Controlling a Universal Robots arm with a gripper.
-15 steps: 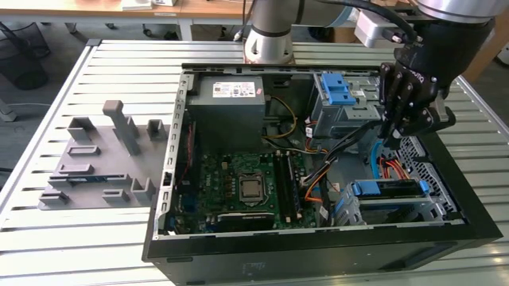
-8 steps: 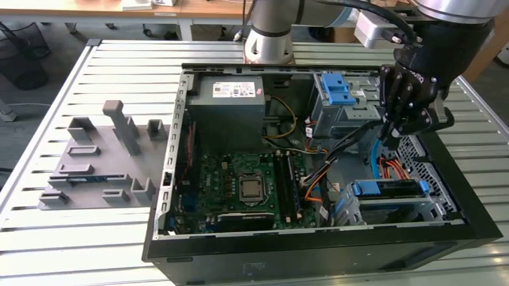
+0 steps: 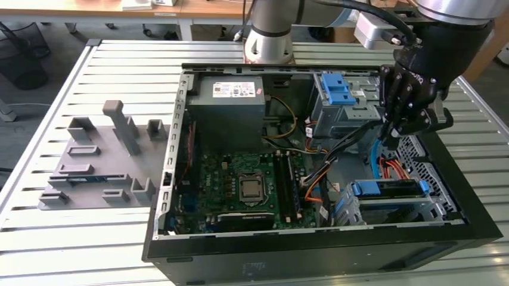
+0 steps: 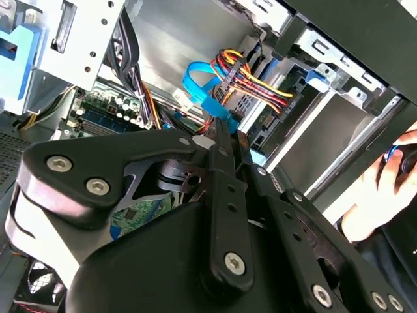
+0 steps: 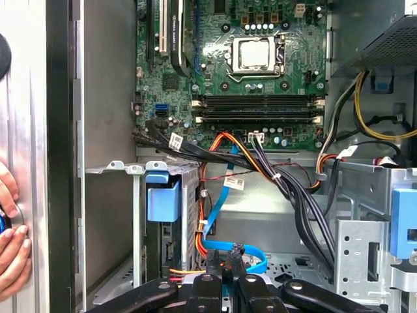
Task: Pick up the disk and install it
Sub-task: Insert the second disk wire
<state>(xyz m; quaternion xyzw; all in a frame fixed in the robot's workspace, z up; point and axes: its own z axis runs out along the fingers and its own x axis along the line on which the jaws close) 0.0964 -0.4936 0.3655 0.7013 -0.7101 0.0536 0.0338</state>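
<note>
Slatted grey metal forms the desk, and on it lies an open black computer case with its side panel off. Beside the case, toward the exterior view's left, sits a grey plastic fixture of blocky posts and slots.

Inside the case, the green motherboard shows a square silver processor socket and long memory slots. A boxy grey power supply with a white sticker occupies one corner, and next to it stands a perforated grey metal cage with blue plastic latches.

The disk — flat, framed by its blue plastic carrier — appears already seated in the drive bay near the case's front corner, toward the exterior view's right. In the first wrist view its blue tab stands out from the folded sheet-metal bay. A flat blue data cable and a red, yellow and black wire bundle curl toward the bay.

The black gripper hangs inside the case between the cage and the bay — its jaws are drawn together. The matt black fingers carry silver screws.

A person's hand rests at the edge of the case.
</note>
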